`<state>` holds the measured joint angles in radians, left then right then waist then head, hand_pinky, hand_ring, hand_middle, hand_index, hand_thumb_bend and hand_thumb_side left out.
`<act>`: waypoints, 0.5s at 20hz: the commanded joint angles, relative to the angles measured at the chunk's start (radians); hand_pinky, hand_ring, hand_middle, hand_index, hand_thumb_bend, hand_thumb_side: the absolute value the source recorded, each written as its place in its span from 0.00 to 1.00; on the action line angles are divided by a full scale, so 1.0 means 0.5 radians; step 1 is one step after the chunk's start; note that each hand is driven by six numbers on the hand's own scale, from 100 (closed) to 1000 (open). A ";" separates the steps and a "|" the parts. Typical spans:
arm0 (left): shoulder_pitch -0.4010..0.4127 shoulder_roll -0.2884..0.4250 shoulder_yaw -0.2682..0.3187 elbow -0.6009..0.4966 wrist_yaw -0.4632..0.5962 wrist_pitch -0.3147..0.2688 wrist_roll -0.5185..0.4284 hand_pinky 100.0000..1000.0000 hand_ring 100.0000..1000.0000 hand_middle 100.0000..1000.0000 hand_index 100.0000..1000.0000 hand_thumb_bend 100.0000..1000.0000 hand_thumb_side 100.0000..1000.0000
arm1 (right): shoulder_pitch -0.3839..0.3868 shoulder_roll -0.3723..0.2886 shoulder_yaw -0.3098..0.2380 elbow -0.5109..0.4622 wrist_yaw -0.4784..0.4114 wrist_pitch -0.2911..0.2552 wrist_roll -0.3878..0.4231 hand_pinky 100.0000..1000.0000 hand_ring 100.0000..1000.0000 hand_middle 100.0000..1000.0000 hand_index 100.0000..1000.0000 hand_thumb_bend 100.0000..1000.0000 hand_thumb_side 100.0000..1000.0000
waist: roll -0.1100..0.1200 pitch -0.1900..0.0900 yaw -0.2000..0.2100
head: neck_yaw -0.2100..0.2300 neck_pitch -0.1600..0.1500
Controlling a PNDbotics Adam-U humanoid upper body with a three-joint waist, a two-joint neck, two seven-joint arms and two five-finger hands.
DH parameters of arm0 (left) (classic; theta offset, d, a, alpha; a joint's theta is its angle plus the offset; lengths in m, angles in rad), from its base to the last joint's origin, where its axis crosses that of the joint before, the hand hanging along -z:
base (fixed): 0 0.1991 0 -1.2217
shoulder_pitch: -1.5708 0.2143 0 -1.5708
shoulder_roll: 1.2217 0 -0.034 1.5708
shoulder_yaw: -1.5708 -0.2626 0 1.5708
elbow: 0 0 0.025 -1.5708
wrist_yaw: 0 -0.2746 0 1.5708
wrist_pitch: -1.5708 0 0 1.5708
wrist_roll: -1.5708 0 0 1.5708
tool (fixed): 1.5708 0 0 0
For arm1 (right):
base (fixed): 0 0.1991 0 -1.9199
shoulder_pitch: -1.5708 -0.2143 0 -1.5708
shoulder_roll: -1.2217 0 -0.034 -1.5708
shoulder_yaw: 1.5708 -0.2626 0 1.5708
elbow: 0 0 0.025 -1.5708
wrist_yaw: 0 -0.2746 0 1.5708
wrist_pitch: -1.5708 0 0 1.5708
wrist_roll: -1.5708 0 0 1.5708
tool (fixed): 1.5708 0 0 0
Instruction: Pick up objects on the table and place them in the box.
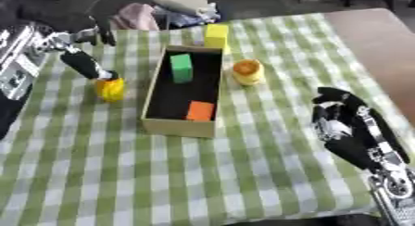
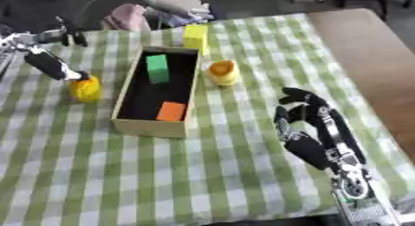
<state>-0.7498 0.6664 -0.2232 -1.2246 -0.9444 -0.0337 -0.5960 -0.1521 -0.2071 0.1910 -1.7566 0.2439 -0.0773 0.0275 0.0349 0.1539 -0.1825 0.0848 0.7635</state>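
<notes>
right hand [image 2: 312, 123] nearest, above bench [image 1: 162, 174], fingers curled, holding nothing. left hand [image 1: 87, 65] fingertips above yellow object [image 1: 110, 89] left of box [image 1: 180, 126]; not touching it. object looks small, light, likely rigid; take by its sides.

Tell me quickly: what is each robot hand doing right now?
Left robot hand: moving above the yellow object; not touching it.
Right robot hand: curled, holding nothing.
</notes>
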 commanded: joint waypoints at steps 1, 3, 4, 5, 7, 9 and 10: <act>-0.043 0.009 0.043 0.150 -0.122 -0.021 0.055 0.75 0.68 0.70 0.77 0.48 0.33 | -0.019 -0.022 -0.014 -0.021 -0.010 -0.002 -0.004 0.56 0.51 0.64 0.81 0.00 0.33 | -0.030 -0.053 0.005 | -0.006 -0.015; -0.048 -0.027 0.044 0.226 -0.180 -0.043 0.093 0.75 0.68 0.71 0.78 0.48 0.34 | -0.021 -0.021 -0.012 -0.022 -0.011 -0.002 -0.002 0.56 0.51 0.64 0.81 0.00 0.33 | -0.035 -0.051 0.002 | -0.005 -0.015; -0.050 -0.042 0.045 0.255 -0.200 -0.054 0.113 0.75 0.68 0.71 0.78 0.49 0.34 | -0.021 -0.021 -0.012 -0.022 -0.012 -0.002 -0.002 0.56 0.51 0.64 0.81 0.00 0.33 | -0.037 -0.050 0.000 | -0.004 -0.015; -0.050 -0.060 0.044 0.279 -0.213 -0.065 0.132 0.75 0.68 0.71 0.78 0.49 0.35 | -0.023 -0.020 -0.012 -0.022 -0.013 -0.001 -0.002 0.56 0.51 0.64 0.81 0.00 0.33 | -0.039 -0.049 -0.003 | -0.003 -0.016; -0.050 -0.088 0.037 0.317 -0.230 -0.088 0.157 0.75 0.69 0.72 0.79 0.50 0.36 | -0.024 -0.020 -0.011 -0.023 -0.015 -0.001 -0.002 0.56 0.51 0.64 0.81 0.00 0.33 | -0.041 -0.046 -0.009 | -0.002 -0.016; -0.050 -0.119 0.034 0.353 -0.242 -0.100 0.174 0.75 0.69 0.72 0.79 0.50 0.36 | -0.025 -0.018 -0.010 -0.023 -0.016 0.000 -0.001 0.56 0.51 0.64 0.81 0.00 0.32 | -0.040 -0.044 -0.015 | 0.000 -0.017; -0.050 -0.134 0.033 0.373 -0.245 -0.104 0.181 0.75 0.68 0.72 0.79 0.49 0.36 | -0.026 -0.017 -0.009 -0.023 -0.016 -0.001 0.000 0.56 0.51 0.64 0.81 0.00 0.32 | -0.040 -0.043 -0.017 | 0.001 -0.017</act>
<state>-0.7522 0.5865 -0.2152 -1.0397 -1.0579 -0.0825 -0.5145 -0.1538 -0.2071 0.1914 -1.7566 0.2436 -0.0772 0.0277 0.0282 0.1539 -0.1910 0.0850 0.7635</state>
